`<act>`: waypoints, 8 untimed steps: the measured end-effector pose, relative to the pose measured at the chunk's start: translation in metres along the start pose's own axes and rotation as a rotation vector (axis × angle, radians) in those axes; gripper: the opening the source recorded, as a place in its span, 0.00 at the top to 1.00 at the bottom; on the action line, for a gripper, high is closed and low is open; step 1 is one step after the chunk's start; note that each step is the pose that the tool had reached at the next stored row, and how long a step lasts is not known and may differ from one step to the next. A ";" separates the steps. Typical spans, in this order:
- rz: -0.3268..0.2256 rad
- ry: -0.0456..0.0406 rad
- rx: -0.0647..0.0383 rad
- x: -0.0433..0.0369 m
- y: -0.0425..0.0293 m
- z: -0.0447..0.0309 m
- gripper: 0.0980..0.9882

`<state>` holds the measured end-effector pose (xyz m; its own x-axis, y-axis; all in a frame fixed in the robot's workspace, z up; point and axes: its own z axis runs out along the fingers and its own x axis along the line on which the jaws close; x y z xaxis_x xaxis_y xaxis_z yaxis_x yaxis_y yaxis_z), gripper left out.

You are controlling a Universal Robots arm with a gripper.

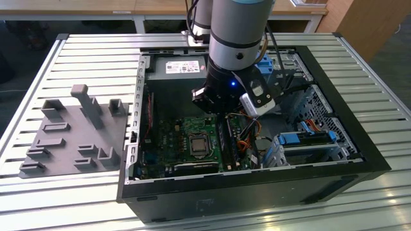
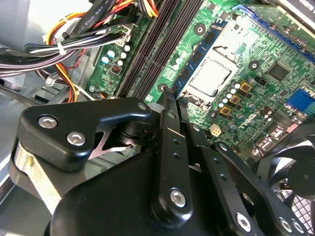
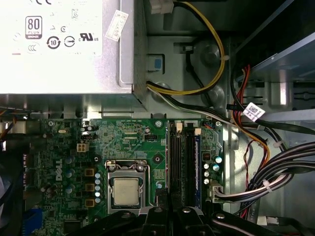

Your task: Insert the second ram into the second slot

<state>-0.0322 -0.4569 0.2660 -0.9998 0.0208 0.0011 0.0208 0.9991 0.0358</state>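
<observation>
Deep inside the open computer case (image 1: pixel 270 190), the gripper (image 2: pixel 170 100), fingers drawn together as if to press rather than grasp, sits at the end of the second ram (image 2: pixel 198 53), which stands edge-up among the memory slots (image 2: pixel 152 49) beside the processor socket (image 2: pixel 210 77).

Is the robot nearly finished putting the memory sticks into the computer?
Partway, it seems. Done: one blue-green ram stick already stands in the slot nearest the cables. In hand: the gripper is just above the ram slots. Left: the dark slots beside that stick look empty, so a second stick does not look pushed in yet, though I cannot tell for sure.
</observation>
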 end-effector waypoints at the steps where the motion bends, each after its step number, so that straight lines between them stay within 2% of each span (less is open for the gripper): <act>1: 0.000 0.0001 0.000 0.0000 0.0000 0.0002 0.96; 8: 0.000 0.0006 0.000 0.0000 -0.0001 0.0018 0.96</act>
<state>-0.0322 -0.4569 0.2642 -0.9998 0.0208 0.0017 0.0209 0.9991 0.0358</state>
